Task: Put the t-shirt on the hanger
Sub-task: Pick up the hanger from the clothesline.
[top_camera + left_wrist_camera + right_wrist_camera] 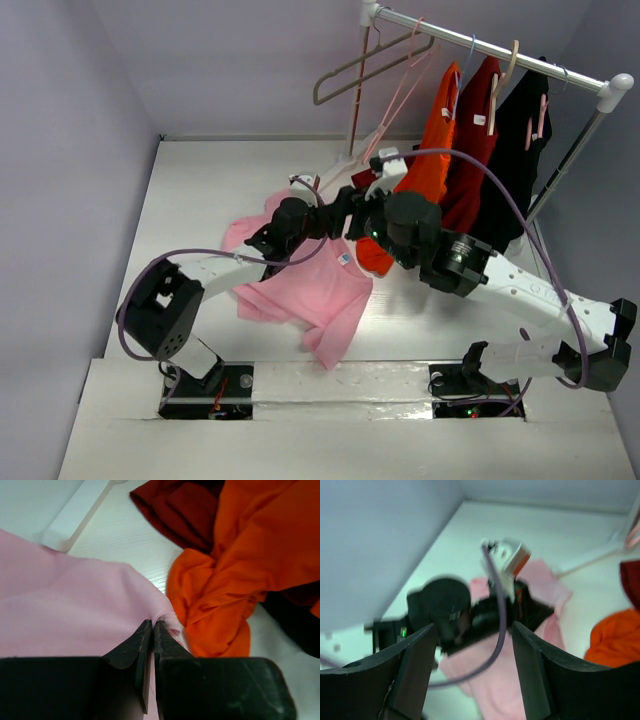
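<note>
The light pink t-shirt [320, 290] lies crumpled on the white table, with its small label patch [345, 258] facing up. It also shows in the left wrist view [65, 610] and the right wrist view [520, 690]. My left gripper [335, 212] [152, 622] is shut on a fold of the t-shirt's edge, right beside the hanging orange shirt. My right gripper [365, 210] [472, 625] is open and empty, just above the left wrist and the t-shirt, facing back toward the left arm. The thin pale pink hanger [398, 103] hangs on the rack.
A clothes rack [490, 50] at the back right holds a grey-beige hanger [360, 65], an orange shirt [435, 140] [250, 555], a dark red shirt [475, 150] and a black garment [520, 140]. The rack's white foot [75, 520] lies on the table. Walls stand on the left and at the back.
</note>
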### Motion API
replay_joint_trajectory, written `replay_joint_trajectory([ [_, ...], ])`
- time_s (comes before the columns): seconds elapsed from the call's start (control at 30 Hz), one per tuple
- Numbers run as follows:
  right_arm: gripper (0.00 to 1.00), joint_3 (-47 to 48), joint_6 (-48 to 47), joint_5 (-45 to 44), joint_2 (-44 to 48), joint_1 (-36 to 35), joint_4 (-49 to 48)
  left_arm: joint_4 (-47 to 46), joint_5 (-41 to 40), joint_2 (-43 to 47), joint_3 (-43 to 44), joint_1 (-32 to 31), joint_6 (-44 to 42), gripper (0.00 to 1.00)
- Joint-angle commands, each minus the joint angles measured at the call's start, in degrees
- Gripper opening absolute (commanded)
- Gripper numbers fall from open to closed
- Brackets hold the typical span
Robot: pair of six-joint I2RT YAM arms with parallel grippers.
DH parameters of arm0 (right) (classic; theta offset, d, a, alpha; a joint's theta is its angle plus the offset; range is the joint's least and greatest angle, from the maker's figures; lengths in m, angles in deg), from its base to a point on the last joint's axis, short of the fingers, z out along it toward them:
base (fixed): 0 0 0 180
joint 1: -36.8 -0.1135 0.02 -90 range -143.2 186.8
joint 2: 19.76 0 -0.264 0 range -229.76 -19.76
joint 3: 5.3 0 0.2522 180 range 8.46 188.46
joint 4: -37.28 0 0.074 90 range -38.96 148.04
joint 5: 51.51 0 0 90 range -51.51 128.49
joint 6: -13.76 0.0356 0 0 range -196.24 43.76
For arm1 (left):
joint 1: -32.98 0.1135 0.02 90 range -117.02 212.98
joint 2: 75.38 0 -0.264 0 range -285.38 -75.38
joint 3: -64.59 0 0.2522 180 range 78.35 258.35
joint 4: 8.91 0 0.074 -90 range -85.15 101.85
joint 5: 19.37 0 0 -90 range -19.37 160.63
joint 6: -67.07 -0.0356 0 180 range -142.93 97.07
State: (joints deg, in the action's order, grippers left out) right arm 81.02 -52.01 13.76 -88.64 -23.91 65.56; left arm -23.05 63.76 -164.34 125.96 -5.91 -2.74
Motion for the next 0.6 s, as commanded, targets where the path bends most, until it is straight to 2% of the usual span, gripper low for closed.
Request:
replay_joint_trajectory([
  [0.0,0.68,8.6,-5.7,-8.6,-3.2,0.2,0.8,-4.2,3.0,4.9,-1.7,-0.1,1.7,0.00],
  [0.2,0.69,24.0,-5.1,-7.3,-11.0,11.8,4.1,-6.6,5.0,9.2,-4.8,0.4,2.8,0.00],
  [0.37,0.69,34.2,-8.7,-15.0,-17.4,18.8,6.4,-6.7,4.8,12.4,-7.2,0.4,2.6,0.00],
  [0.47,0.69,38.4,-5.0,-10.1,-20.1,24.8,9.6,-7.6,5.0,13.8,-8.2,0.4,2.8,0.00],
  [0.5,0.68,39.9,-3.8,-5.1,-21.8,28.5,10.3,-7.9,5.1,14.1,-8.4,0.4,3.0,0.00],
  [0.57,0.68,41.3,-2.4,-1.5,-23.6,31.0,10.9,-8.2,5.3,14.1,-8.7,0.4,3.0,0.00],
])
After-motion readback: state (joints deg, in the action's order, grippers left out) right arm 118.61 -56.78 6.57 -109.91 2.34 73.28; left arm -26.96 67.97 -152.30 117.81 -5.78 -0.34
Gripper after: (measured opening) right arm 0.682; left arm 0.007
